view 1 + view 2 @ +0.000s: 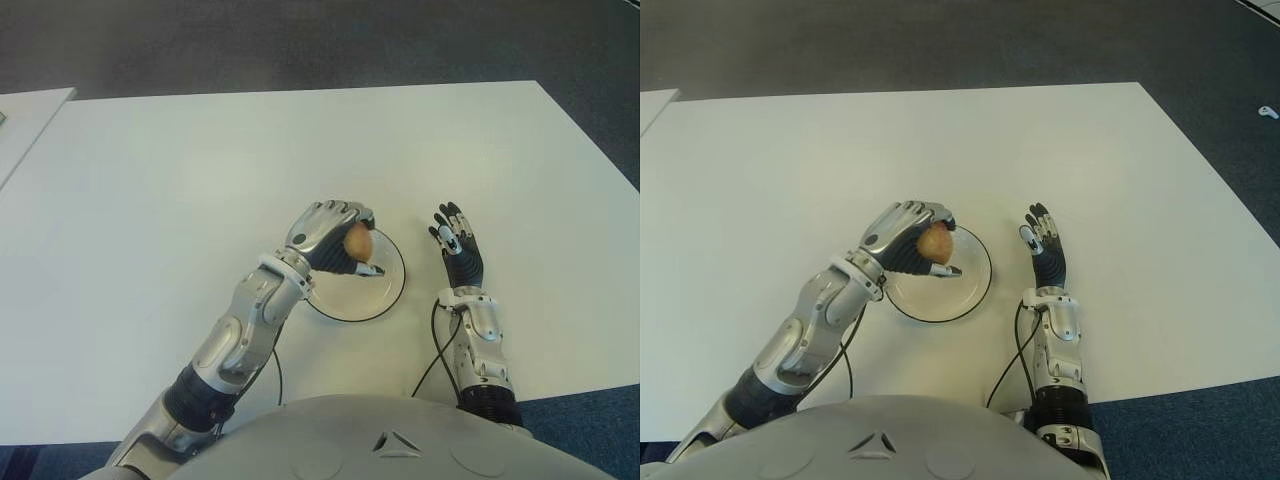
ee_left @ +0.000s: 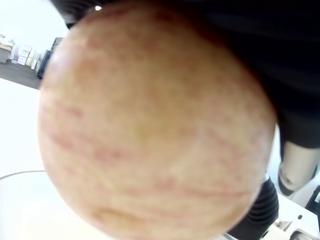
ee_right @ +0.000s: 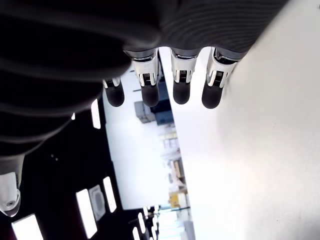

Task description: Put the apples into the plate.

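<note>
My left hand [image 1: 335, 235] is curled around a yellow-red apple [image 1: 358, 243] and holds it just over a white plate [image 1: 392, 290] with a dark rim. In the left wrist view the apple [image 2: 150, 130] fills almost the whole picture, with the plate's rim [image 2: 20, 175] showing at its lower left. The plate sits near the front middle of the white table [image 1: 200, 160]. My right hand [image 1: 458, 240] shows on the table to the right of the plate, fingers stretched out flat and holding nothing; its straight fingertips [image 3: 180, 95] show in the right wrist view.
A second white tabletop [image 1: 25, 115] shows at the far left edge. Dark carpet [image 1: 300, 40] lies beyond the table. Thin black cables [image 1: 435, 360] run down from both wrists over the table's front edge.
</note>
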You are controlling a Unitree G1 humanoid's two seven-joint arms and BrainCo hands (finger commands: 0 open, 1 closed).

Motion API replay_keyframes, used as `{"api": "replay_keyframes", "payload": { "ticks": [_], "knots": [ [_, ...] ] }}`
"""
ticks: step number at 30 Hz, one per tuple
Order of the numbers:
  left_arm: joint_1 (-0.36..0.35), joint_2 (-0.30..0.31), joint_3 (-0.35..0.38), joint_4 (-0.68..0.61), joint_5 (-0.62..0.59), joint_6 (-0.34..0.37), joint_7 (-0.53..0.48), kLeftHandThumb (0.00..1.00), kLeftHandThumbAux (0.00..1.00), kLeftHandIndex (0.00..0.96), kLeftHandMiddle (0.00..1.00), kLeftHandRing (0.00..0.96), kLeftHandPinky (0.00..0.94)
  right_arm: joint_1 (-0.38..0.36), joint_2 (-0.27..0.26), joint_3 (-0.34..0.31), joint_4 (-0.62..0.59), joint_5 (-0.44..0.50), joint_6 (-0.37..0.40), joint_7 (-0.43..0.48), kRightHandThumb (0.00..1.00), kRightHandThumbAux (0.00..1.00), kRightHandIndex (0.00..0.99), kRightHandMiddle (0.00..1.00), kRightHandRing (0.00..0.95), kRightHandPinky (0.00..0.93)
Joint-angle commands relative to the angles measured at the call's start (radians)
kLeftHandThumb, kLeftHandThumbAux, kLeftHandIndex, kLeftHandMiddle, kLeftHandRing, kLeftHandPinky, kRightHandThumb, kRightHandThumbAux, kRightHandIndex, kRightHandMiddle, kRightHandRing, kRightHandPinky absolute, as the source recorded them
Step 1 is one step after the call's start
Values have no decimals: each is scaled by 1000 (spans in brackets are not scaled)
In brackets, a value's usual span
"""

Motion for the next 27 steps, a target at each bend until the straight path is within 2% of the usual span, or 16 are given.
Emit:
{"api": "replay_keyframes", "payload": {
  "ticks": [1,7,12,20,27],
  "knots": [
    [26,-7,-23,20,8,-4,-14,857,665,405,529,820,730,56,11,9,43,-6,60,3,118,503,3,0,0,0],
    [34,0,-42,63,17,-20,9,857,665,406,529,820,701,60,13,12,39,-8,58,3,117,500,3,0,0,0],
    [31,11,-57,106,73,-53,61,859,663,411,531,834,780,62,15,13,38,-14,56,-4,123,492,1,0,0,0],
    [41,-11,-50,123,64,-24,34,857,664,407,528,819,760,64,21,10,33,-14,59,-14,127,494,0,0,0,0],
    [42,-18,-47,137,69,-30,61,856,665,406,527,824,760,63,26,9,34,-13,58,-19,125,489,4,0,0,0]
  ]
}}
